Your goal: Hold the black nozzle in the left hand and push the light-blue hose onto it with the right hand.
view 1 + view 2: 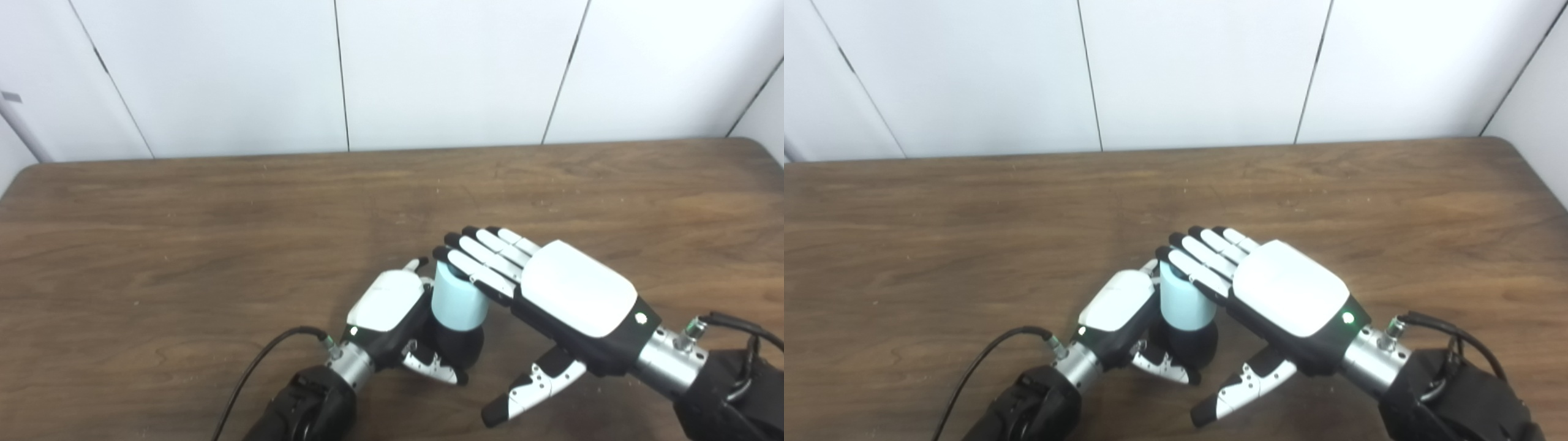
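A short light-blue hose stands upright on top of the black nozzle, near the table's front middle. My left hand is wrapped around the nozzle from the left, its thumb curled across the front of the black base. My right hand is flat and open, palm down. Its fingers are stretched out and rest on the hose's top rim, while the thumb hangs free below. The right eye view shows the same: hose, nozzle.
The brown wooden table runs to a white panelled wall at the back. A black cable loops from my left wrist over the table's front left.
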Tool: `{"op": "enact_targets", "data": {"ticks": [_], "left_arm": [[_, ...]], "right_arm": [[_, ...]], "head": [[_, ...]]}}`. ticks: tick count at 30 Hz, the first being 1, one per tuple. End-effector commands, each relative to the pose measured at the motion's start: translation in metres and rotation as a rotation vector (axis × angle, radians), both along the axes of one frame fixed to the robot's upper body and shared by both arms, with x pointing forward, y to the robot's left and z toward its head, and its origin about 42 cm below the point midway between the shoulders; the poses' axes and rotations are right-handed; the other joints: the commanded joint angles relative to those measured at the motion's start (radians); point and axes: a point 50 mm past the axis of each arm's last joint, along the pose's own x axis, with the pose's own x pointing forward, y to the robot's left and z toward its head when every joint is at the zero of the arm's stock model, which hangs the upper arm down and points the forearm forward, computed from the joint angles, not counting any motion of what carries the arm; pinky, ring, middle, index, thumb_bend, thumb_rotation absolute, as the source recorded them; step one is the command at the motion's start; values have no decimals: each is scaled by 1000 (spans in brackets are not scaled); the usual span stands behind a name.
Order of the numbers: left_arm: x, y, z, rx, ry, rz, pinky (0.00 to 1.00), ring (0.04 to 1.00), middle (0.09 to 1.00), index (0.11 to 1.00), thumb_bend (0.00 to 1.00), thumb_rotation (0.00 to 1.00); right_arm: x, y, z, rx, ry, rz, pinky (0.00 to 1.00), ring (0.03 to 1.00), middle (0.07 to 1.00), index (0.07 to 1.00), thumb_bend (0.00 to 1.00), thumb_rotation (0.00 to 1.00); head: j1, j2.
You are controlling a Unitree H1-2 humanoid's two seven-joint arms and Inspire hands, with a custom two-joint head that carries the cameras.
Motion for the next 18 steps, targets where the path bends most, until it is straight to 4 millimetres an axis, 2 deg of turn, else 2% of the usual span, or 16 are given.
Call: {"op": "enact_targets", "data": {"ticks": [1,12,18], "left_arm": [[-11,15,-33,140,142,-3,1000,677,485,494,521,0],[-10,13,-33,142,136,-9,1000,677,485,494,521,0],[-10,14,-34,140,136,-11,1000,676,486,494,521,0]], "right_arm": [[-1,-4,-16,-75,122,3,981,1000,1000,992,675,949],[-1,-1,-13,-78,123,17,981,1000,1000,992,673,949],[2,-3,1,-68,94,16,981,1000,1000,991,674,949]], "head": [[0,1],[1,2],[1,-1]]}}
